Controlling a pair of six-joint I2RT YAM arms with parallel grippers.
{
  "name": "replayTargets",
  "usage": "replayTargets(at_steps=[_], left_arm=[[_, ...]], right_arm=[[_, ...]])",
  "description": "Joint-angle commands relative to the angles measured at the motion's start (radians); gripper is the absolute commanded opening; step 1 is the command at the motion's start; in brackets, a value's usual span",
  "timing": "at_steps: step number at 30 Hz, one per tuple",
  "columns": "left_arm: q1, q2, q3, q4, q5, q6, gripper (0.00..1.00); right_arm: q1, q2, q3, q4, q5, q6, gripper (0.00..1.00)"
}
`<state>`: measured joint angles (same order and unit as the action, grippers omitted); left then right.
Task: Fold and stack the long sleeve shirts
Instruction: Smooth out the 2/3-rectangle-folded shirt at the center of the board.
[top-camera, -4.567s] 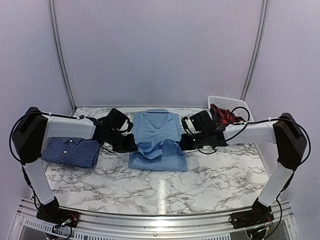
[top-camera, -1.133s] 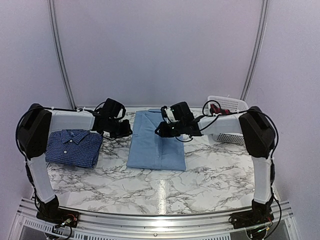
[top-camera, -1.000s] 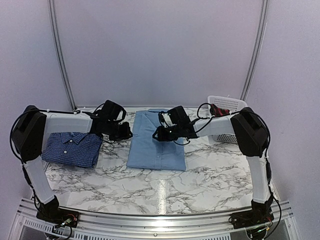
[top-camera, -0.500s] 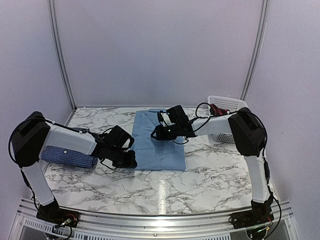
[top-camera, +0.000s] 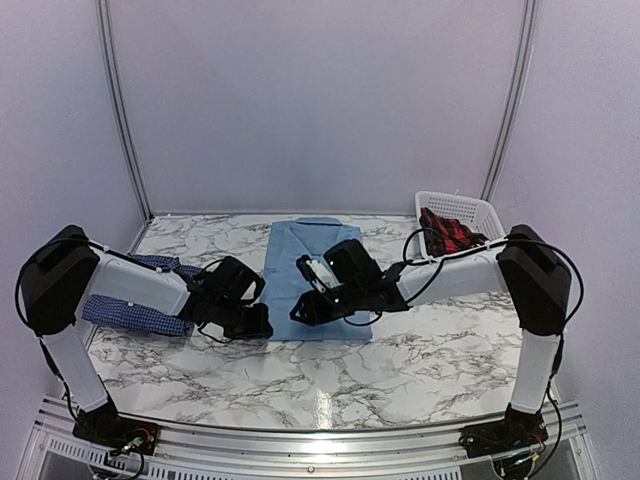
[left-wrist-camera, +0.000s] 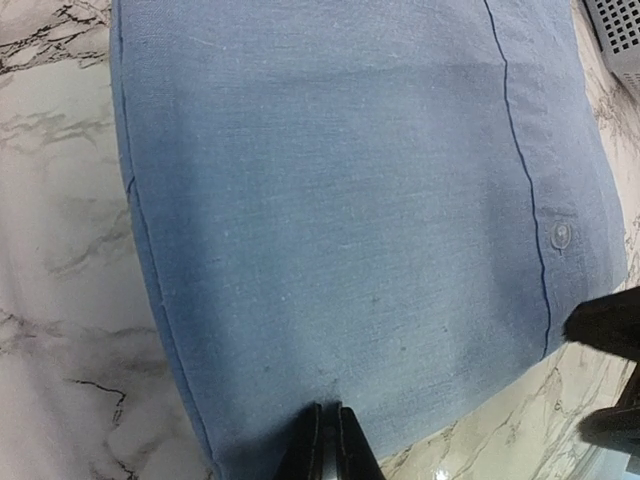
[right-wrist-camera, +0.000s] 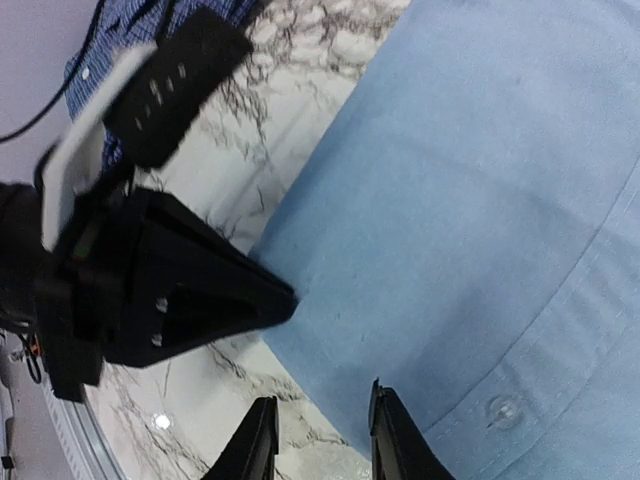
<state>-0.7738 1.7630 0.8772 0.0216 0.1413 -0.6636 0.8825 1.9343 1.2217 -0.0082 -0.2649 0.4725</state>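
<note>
The light blue shirt (top-camera: 322, 262) lies folded in a rectangle mid-table. It fills the left wrist view (left-wrist-camera: 340, 200) and shows in the right wrist view (right-wrist-camera: 480, 180). My left gripper (top-camera: 262, 326) is at its near left corner, jaws shut with the tips pinching a small pucker of cloth (left-wrist-camera: 331, 440). My right gripper (top-camera: 303, 311) is open at the near edge (right-wrist-camera: 322, 438), one finger over the marble and one over the cloth. The dark blue check shirt (top-camera: 128, 308) lies folded at the left, partly hidden by my left arm, and shows in the right wrist view (right-wrist-camera: 92, 50).
A white basket (top-camera: 470, 206) holding a red and black cloth (top-camera: 450, 232) stands at the back right; its corner shows in the left wrist view (left-wrist-camera: 625, 35). The marble table (top-camera: 420, 360) has walls on three sides.
My left gripper swung from the shirt's left side to its near left corner and shut there. My right gripper moved from the middle of the shirt to its near edge.
</note>
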Motion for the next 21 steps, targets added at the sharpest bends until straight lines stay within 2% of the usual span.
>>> replayTargets(at_steps=[1, 7, 16, 21], left_arm=[[-0.010, -0.003, -0.027, 0.008, 0.008, -0.013, 0.07], [-0.009, -0.011, -0.036, 0.001, -0.004, -0.009, 0.07], [-0.009, -0.005, -0.040, -0.008, -0.014, -0.004, 0.06], [-0.009, -0.006, -0.039, -0.009, -0.014, -0.005, 0.06]], right_arm=[[0.005, 0.015, -0.092, 0.055, 0.001, 0.064, 0.27], [-0.024, -0.014, -0.212, 0.115, -0.005, 0.121, 0.25], [-0.092, -0.211, -0.419, 0.167, -0.002, 0.172, 0.26], [-0.142, -0.245, -0.514, 0.181, -0.016, 0.185, 0.26]])
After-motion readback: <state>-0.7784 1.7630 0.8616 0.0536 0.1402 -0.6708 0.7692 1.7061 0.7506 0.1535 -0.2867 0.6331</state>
